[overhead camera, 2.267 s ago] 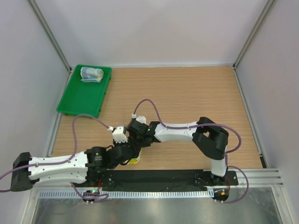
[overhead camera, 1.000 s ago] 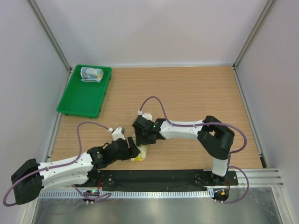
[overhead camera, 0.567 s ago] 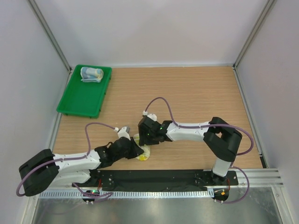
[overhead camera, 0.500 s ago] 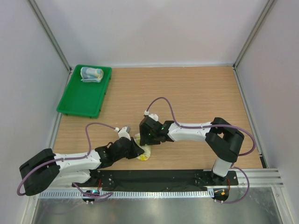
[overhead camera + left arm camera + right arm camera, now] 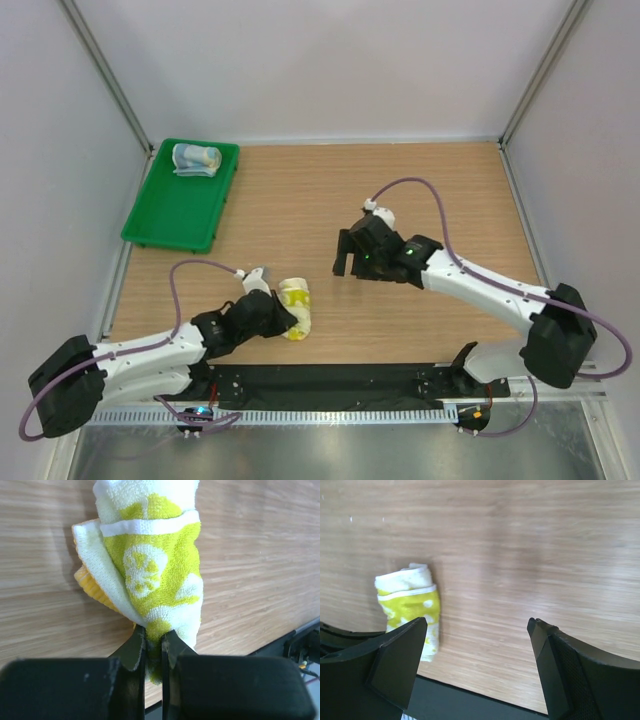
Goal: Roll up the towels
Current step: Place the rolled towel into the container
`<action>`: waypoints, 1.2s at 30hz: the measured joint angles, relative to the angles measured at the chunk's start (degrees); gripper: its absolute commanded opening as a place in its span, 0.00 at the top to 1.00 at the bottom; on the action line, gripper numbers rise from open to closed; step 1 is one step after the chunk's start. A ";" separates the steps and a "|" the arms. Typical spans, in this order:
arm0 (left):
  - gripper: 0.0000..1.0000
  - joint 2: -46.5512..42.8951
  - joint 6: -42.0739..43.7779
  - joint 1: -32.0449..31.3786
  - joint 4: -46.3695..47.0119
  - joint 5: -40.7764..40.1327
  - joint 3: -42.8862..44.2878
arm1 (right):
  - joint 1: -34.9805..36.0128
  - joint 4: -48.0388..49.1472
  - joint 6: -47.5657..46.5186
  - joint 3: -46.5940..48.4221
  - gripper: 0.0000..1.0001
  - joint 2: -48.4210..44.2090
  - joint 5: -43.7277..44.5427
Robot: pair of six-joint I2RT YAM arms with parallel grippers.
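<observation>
The left gripper point(image 5: 152, 647) is clamped on a fold at one end of the rolled yellow-green towel point(image 5: 296, 309). The roll lies left of centre by the near edge of the bench point(image 5: 420, 190), its long axis roughly near to far. It rests on the wood. The green tray point(image 5: 165, 225), with the rolled blue towel point(image 5: 195, 158) at its far end, lies far and left of this grip, on the left arm's side. That arm looks better placed for the carry. The right gripper point(image 5: 344, 262), fingers wide apart and empty, hovers just right of the roll.
</observation>
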 measured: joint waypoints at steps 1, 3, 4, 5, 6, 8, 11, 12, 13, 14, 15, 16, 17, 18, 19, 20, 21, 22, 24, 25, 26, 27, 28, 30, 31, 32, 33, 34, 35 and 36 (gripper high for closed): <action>1.00 -0.90 0.50 0.72 -1.31 -0.26 0.26 | -1.11 -0.57 -0.31 0.04 0.09 -1.31 0.42; 1.00 -2.29 1.27 2.14 -3.65 -0.52 1.01 | -3.39 -2.14 -0.96 0.04 0.08 -3.96 1.27; 1.00 -3.13 1.97 3.28 -4.83 -0.55 1.49 | -4.07 -2.91 -1.27 0.04 0.08 -4.98 1.62; 1.00 -3.93 2.47 4.39 -6.01 -0.57 2.10 | -4.46 -3.67 -1.51 0.04 0.08 -5.75 1.86; 1.00 -4.61 3.21 5.73 -6.93 -0.48 2.82 | -4.61 -4.28 -1.77 0.02 0.08 -6.38 1.97; 1.00 -5.38 4.79 9.33 -8.02 0.35 4.46 | -4.76 -4.87 -2.12 -0.15 0.08 -7.19 2.03; 1.00 -5.53 6.99 16.26 -8.20 3.10 6.58 | -4.85 -5.33 -2.36 -1.01 0.08 -8.07 2.03; 1.00 -5.49 7.85 18.91 -8.22 4.26 7.21 | -4.85 -5.70 -2.40 -1.36 0.08 -8.35 2.03; 1.00 -5.42 8.59 21.42 -8.24 5.27 7.91 | -4.87 -5.99 -2.45 -1.62 0.08 -8.57 2.03; 1.00 -5.31 9.44 23.89 -8.31 6.43 8.74 | -4.87 -6.16 -2.47 -1.81 0.08 -8.68 2.03; 1.00 -5.03 10.27 25.88 -8.59 7.50 9.81 | -4.92 -6.47 -2.49 -2.01 0.08 -8.83 2.03; 1.00 -4.70 11.34 27.47 -8.68 8.33 11.08 | -4.98 -6.71 -2.54 -2.05 0.08 -8.90 2.03; 1.00 -4.42 12.02 28.50 -8.68 9.01 12.24 | -4.98 -6.95 -2.58 -2.08 0.08 -9.03 2.03; 1.00 -3.96 13.00 30.01 -8.92 9.86 13.88 | -5.09 -7.06 -2.67 -2.10 0.07 -9.14 2.05; 1.00 -3.45 14.08 31.39 -8.98 10.69 15.69 | -5.18 -7.15 -2.71 -2.10 0.08 -9.27 2.03; 1.00 -2.93 14.80 32.79 -8.83 11.43 17.40 | -5.25 -7.17 -2.73 -2.12 0.07 -9.35 2.03; 1.00 -2.32 15.63 34.80 -8.72 12.52 19.08 | -5.25 -7.21 -2.75 -2.10 0.07 -9.38 2.03; 1.00 -1.57 16.00 36.74 -8.61 13.29 20.74 | -5.25 -7.21 -2.80 -2.10 0.08 -9.38 2.03; 1.00 0.02 16.41 40.28 -8.15 14.29 23.19 | -5.29 -7.26 -2.86 -2.12 0.07 -9.38 2.03; 1.00 1.22 16.46 42.66 -7.65 14.88 24.41 | -5.31 -7.23 -2.86 -2.12 0.07 -9.38 2.03; 1.00 2.01 16.44 43.93 -7.30 15.15 24.98 | -5.31 -7.21 -2.86 -2.12 0.08 -9.38 2.01; 1.00 3.06 16.37 45.75 -6.69 15.41 25.51 | -5.35 -7.23 -2.89 -2.12 0.07 -9.38 1.99; 1.00 4.00 16.31 47.34 -6.05 15.72 25.77 | -5.35 -7.23 -2.91 -2.12 0.07 -9.38 1.97; 1.00 5.73 16.33 49.92 -6.08 15.74 26.49 | -5.35 -7.26 -2.95 -2.12 0.07 -9.38 1.92; 1.00 6.47 16.37 51.21 -6.36 15.72 27.08 | -5.35 -7.30 -3.10 -2.12 0.07 -9.38 1.92; 1.00 7.04 16.37 52.17 -6.88 15.43 27.80 | -5.35 -7.32 -3.26 -2.12 0.07 -9.38 1.92; 1.00 7.39 16.44 52.98 -7.93 14.60 28.85 | -5.35 -7.34 -3.39 -2.12 0.07 -9.38 1.92; 1.00 7.54 16.72 53.59 -9.18 13.07 30.10 | -5.35 -7.37 -3.58 -2.12 0.07 -9.35 1.92; 1.00 7.45 17.29 53.99 -11.02 10.91 31.89 | -5.35 -7.41 -3.76 -2.10 0.08 -9.35 1.90; 1.00 7.34 17.51 54.31 -11.72 9.64 32.74 | -5.35 -7.39 -3.87 -2.10 0.07 -9.35 1.88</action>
